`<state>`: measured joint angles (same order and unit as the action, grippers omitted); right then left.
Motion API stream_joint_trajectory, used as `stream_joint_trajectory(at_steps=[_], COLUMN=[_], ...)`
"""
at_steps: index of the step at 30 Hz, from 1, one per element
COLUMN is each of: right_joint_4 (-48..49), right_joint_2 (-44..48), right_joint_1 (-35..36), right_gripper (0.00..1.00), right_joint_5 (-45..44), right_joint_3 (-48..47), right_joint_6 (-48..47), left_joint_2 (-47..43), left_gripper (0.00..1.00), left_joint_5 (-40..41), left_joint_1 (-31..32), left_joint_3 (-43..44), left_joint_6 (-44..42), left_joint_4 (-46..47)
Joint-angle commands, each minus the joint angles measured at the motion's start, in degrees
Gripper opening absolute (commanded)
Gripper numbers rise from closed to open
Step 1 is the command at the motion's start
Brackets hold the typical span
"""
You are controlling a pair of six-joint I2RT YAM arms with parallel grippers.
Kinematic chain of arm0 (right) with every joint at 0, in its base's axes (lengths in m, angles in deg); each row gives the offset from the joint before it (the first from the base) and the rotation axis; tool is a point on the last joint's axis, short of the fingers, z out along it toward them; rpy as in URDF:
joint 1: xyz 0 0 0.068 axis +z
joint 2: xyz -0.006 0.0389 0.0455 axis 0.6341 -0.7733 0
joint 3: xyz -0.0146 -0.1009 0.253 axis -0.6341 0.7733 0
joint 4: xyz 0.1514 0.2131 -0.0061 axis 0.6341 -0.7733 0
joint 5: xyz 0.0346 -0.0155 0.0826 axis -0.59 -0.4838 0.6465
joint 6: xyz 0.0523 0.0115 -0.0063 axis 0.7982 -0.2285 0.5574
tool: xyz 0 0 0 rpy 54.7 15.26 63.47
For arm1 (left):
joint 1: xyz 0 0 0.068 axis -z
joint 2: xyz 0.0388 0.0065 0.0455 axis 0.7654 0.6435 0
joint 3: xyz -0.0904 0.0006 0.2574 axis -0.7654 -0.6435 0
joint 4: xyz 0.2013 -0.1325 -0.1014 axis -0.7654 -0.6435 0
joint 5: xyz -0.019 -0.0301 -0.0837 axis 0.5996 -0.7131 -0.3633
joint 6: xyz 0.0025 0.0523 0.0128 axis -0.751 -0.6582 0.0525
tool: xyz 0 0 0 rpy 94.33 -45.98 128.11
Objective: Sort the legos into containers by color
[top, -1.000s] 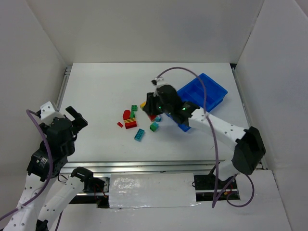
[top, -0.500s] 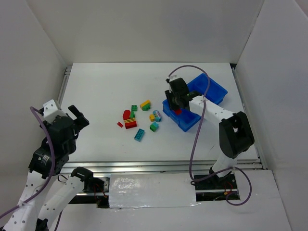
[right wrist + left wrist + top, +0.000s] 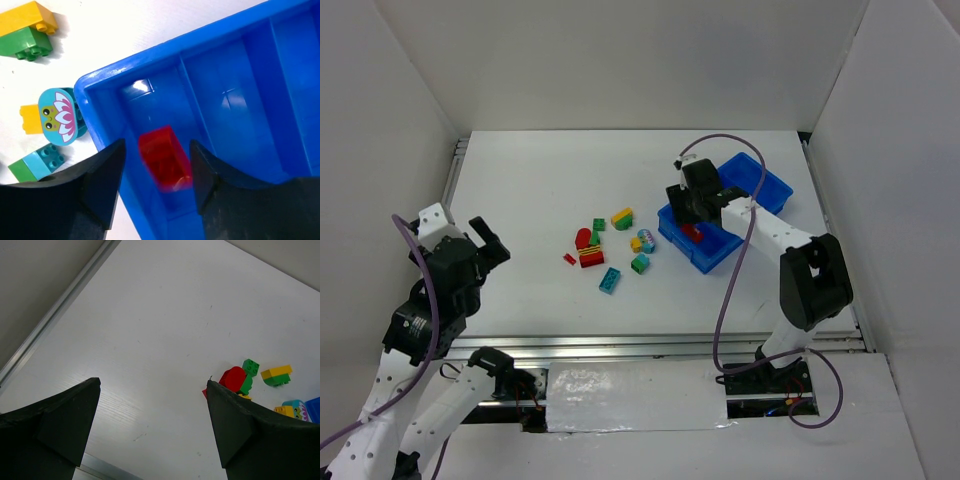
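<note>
Here, right hand point(image 3: 155, 150) spread over blue tray point(image 3: 125, 70), red lego point(image 3: 165, 162) directly beneath it.

in the right wrist view the red brick point(image 3: 165, 159) inside the blue tray point(image 3: 165, 52) is smeared, so we cannot make out its studs, and the tray runs off the right edge. from above, the right end effector point(image 3: 692, 215) covers part of the tray's near end and leaves much of that brick showing. in the left wrist view a finger point(image 3: 245, 430) of the left end effector point(image 3: 152, 384) hides part of a red piece point(image 3: 231, 378) on the worktop point(image 3: 150, 340), and the picture's edge cuts the tray's corner.
</note>
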<state>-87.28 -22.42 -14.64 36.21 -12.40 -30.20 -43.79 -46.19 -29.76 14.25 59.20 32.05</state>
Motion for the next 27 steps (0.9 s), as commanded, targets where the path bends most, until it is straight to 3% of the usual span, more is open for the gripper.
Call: stream_joint_trajectory(at_steps=[1,8,14,17,18,21,27], right_joint_4=[0.2,-2.6,1.4,-0.8,-0.9,-3.4,-13.4], right_joint_2=[2.5,6.7,10.3,6.1,3.7,-3.1,-19.4], right_joint_1=[-0.1,1.4,13.2,17.8,19.3,27.0,31.0], right_gripper=[0.69,0.82,0.85,0.86,0.93,1.0,1.0], right_joint_5=[0.9,0.9,-2.2,-4.2,-6.0,-10.2,-13.4], right_joint_3=[-0.1,-3.7,-5.3,-9.2,-10.1,-15.7,-33.7], right_joint_6=[-0.2,3.8,13.0,23.3,26.6,29.2,31.7], left_joint_2=[0.4,1.2,1.4,1.5,1.5,1.8,2.0], left_gripper=[1.0,0.99,1.0,0.99,0.99,0.99,0.99], left_joint_5=[-0.8,-1.3,-0.4,-0.1,-0.1,-0.3,-0.8], left_joint_1=[0.3,0.3,0.3,0.3,0.3,0.3,0.2], left_joint_3=[-0.3,-0.3,-0.1,-0.1,-0.1,-0.1,0.0], left_joint_6=[-1.3,-1.6,-1.1,-0.7,-0.7,-0.7,-1.0], left_joint_4=[3.0,3.0,2.6,2.3,2.3,2.4,2.4])
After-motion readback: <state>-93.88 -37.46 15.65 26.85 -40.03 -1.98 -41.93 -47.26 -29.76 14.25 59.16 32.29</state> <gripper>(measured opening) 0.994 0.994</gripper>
